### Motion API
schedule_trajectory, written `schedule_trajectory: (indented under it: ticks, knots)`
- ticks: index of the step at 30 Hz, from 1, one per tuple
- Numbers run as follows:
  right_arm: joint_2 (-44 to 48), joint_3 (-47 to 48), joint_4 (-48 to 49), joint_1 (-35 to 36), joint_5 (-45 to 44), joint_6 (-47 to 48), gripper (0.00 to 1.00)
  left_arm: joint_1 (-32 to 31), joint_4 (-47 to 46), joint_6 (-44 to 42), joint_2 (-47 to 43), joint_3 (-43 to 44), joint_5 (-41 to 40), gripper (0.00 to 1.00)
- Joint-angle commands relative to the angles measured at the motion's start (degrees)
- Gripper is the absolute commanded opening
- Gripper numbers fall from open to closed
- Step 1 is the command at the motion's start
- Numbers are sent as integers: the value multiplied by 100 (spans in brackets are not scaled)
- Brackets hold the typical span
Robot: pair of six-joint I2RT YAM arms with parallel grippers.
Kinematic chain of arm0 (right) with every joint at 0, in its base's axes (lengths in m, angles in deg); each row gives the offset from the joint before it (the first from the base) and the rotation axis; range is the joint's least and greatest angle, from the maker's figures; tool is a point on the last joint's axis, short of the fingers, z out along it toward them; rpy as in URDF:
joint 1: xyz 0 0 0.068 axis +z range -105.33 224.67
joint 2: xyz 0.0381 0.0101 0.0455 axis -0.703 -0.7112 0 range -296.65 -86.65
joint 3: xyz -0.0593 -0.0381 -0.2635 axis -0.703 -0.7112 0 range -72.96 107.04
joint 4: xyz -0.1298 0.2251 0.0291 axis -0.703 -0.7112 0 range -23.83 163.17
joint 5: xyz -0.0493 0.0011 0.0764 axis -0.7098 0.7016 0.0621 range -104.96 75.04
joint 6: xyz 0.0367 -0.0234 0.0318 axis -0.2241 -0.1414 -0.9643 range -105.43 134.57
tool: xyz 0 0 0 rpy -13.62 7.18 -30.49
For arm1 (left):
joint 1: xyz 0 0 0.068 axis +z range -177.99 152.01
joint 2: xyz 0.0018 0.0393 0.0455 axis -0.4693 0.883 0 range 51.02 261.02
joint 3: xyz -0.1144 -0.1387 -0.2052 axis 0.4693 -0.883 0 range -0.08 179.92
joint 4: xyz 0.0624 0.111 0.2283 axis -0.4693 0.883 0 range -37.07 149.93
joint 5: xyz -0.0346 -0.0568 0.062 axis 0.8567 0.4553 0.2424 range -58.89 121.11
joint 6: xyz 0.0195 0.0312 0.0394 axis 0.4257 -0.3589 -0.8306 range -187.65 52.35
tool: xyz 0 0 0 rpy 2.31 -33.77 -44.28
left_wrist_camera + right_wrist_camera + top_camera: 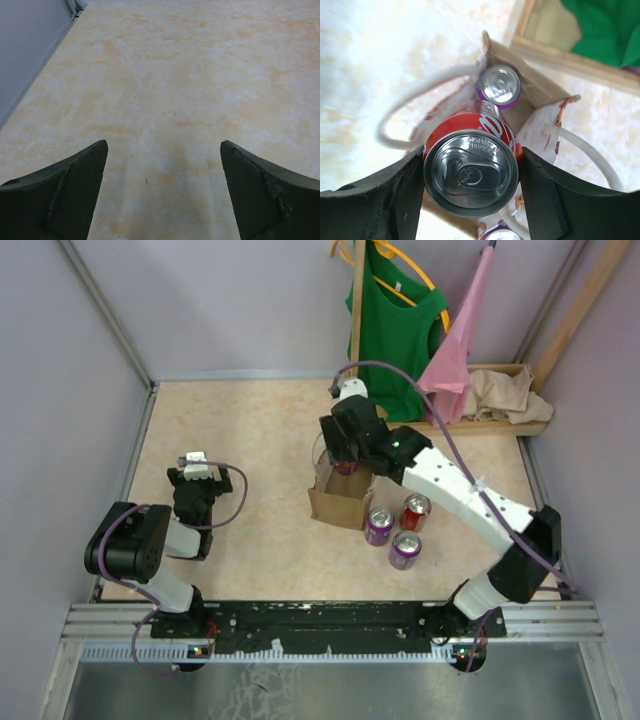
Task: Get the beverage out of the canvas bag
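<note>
Right wrist: right fingers (375, 200) clamped on red can (471, 172) at bag (540, 87) mouth, purple can (498, 86) deeper at 12 o'clock; left fingers (60, 195) wide over table (200, 75); best lift straight up, grip firm, clear of handles (410, 95) before swinging aside.

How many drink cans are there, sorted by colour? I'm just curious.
Red cans: 2, the held red can in the right gripper at the canvas bag, one on the table.
Purple cans: 3, one inside the bag, two on the table.
Total: 5; a purple rim at the right wrist view's bottom edge may be one of these.
</note>
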Motion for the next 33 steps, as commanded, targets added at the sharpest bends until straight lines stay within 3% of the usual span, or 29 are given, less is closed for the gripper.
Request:
schedule_trajectory:
  ticks: [1,11,17,23,33]
  knots:
    - [764,708,41,469,-495,215,0,-3,-210,52,47,-36,-37,100]
    - [1208,1229,-1114,1962,-947,30,0,-3,-214,59,43,-36,-38,100]
    - [1406,670,-1922,2848,-1292,-757,0,3,-210,58,47,-36,-38,100]
    - [2017,-979,-1530,2890,-805,-1557,0,0,-214,58,43,-36,-34,100]
    - [2136,-2558,-643,2536,-361,-1942,0,-2,-214,53,43,-34,-33,100]
